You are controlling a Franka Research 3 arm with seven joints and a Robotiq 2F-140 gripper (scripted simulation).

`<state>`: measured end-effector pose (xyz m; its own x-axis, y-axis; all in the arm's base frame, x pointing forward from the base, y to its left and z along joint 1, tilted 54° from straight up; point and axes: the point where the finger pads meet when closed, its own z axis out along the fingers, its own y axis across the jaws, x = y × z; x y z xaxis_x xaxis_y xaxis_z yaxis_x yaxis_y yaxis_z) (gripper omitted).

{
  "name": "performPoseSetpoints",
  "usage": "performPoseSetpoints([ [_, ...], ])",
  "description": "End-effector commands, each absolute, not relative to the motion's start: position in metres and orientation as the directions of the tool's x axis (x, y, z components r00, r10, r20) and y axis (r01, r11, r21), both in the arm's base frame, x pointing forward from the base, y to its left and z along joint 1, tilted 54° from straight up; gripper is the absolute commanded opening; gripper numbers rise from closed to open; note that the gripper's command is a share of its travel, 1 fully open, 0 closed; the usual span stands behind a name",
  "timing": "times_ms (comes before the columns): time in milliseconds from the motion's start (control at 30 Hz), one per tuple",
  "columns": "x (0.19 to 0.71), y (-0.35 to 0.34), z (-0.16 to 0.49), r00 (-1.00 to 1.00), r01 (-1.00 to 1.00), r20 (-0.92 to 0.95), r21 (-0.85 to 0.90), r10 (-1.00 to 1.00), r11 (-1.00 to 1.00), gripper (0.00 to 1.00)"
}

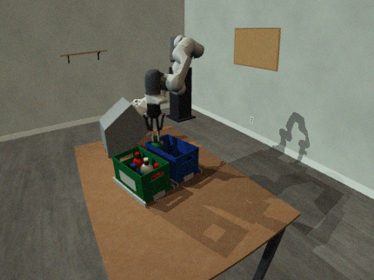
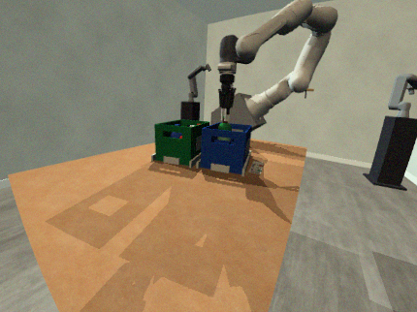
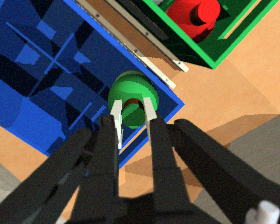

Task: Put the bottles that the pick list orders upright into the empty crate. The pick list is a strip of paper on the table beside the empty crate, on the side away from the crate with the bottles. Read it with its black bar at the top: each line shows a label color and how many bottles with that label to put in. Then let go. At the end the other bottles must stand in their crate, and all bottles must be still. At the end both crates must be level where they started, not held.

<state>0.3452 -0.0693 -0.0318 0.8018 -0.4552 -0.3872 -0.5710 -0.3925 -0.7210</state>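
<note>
Gripper [image 1: 156, 138] [image 2: 224, 120] [image 3: 133, 109], black with pale fingertips, is closed on the neck of a green glossy bottle [image 1: 156, 145] [image 2: 224, 128] [image 3: 132, 90]; this bottle is upright, in a corner compartment of the blue plastic crate [image 1: 174, 165] [image 2: 225, 155] [image 3: 20, 107], and its shoulder shows near the level of the rim; whether its base touches the crate floor, I cannot tell.

Just beside the blue crate stands the green plastic crate [image 1: 141, 190] [image 2: 175, 153] [image 3: 205, 55]; in it are a bottle with red cap [image 1: 137, 160] [image 3: 190, 17], a white bottle [image 1: 147, 168] and others, partly hidden by the walls; both crates look level on the brown wooden table [image 1: 122, 224] [image 2: 160, 197] [image 3: 240, 90].

On the other side of the blue crate lies a pale paper strip [image 2: 257, 168] with small marks; they are too small to read.
</note>
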Motion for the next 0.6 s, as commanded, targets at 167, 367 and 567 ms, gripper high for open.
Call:
performPoseSetpoints([
  [167,0.349,-0.069,-0.038,0.802,-0.568,-0.375,-0.719,-0.465,-0.4,0.0],
  [367,0.35,-0.065,-0.041,0.802,-0.568,-0.375,-0.719,-0.465,-0.4,0.0],
  [567,0.351,-0.06,-0.044,0.802,-0.568,-0.375,-0.719,-0.465,-0.4,0.0],
])
